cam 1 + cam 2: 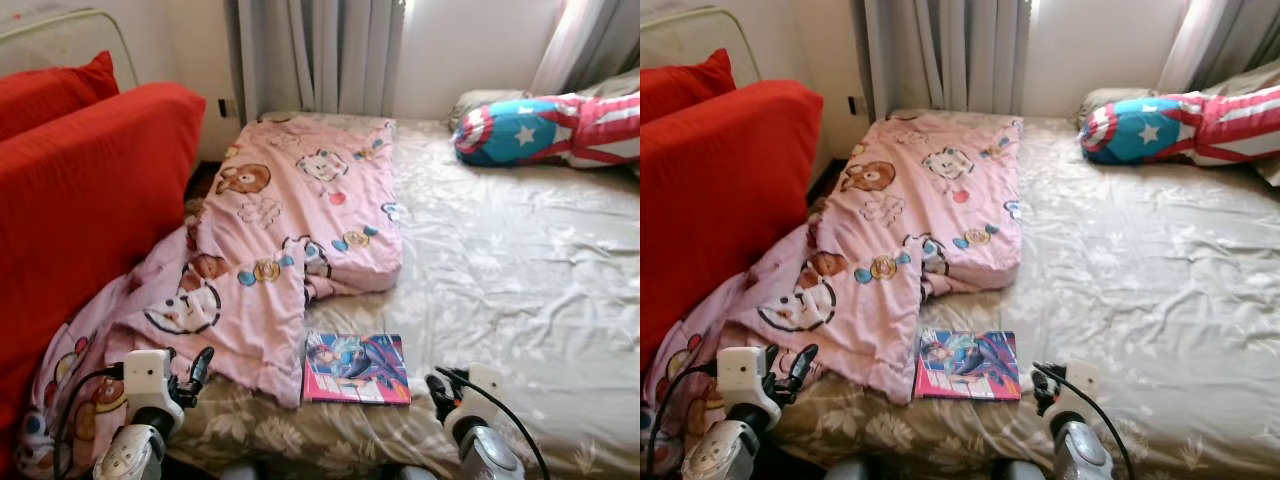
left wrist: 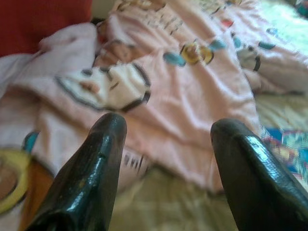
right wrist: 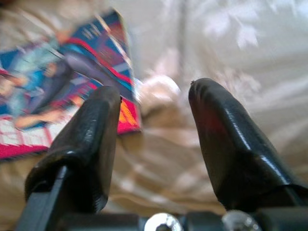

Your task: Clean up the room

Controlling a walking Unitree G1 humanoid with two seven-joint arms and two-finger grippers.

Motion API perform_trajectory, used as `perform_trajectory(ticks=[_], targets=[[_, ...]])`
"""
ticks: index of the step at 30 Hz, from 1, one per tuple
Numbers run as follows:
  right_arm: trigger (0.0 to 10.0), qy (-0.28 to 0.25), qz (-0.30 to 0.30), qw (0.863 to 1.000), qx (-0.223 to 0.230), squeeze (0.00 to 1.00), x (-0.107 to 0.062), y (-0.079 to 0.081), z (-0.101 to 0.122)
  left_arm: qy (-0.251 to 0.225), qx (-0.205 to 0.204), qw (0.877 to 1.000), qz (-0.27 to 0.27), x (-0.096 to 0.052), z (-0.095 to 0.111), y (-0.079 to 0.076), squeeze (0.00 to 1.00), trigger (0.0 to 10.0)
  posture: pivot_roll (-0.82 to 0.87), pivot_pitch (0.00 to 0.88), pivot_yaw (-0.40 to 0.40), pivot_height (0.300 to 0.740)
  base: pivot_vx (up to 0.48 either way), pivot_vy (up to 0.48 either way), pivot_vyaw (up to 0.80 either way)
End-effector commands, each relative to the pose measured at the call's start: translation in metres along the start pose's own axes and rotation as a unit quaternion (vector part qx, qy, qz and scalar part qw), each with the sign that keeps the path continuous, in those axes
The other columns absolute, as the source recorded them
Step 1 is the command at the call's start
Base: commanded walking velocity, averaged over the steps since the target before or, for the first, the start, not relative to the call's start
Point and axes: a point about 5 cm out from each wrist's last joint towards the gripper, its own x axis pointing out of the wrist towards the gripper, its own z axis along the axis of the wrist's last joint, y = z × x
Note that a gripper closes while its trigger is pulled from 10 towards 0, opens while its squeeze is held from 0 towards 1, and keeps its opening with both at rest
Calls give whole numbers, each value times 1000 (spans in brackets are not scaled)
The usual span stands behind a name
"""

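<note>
Here, comic book (image 1: pixel 357 367), cover lettering unreadable

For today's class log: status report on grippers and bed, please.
Left gripper open over pink cartoon blanket. Right gripper open beside colourful comic book. Blanket's edge touches book.

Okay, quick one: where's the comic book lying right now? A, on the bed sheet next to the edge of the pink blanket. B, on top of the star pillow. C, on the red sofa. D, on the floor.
A: the comic book lies flat on the floral bed sheet, its left edge against the pink blanket, between the two open end effectors.
</note>
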Motion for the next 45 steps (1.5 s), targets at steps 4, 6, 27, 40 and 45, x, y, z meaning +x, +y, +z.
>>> perform_trajectory(ticks=[4,6,27,40,45], targets=[[10000,-7,-32,995,92,1000,10,0,23,-11,-9,1000,-1,-7,15,-3,0,10000,186,204,-31,626,0,0,0],[10000,-16,-33,993,115,1000,13,4,31,-14,-10,1000,-1,-11,20,-4,0,10000,193,227,-27,626,0,0,0],[10000,-14,8,986,-169,0,26,23,80,28,-15,999,1,-60,36,-17,0,10000,219,392,0,626,0,0,0],[10000,-42,-8,998,34,0,26,16,91,47,-14,999,5,-71,37,-18,0,10000,221,401,4,626,0,0,0],[10000,-33,16,999,36,0,26,24,84,50,-13,999,6,-72,38,-18,0,10000,231,402,8,626,0,0,0]])
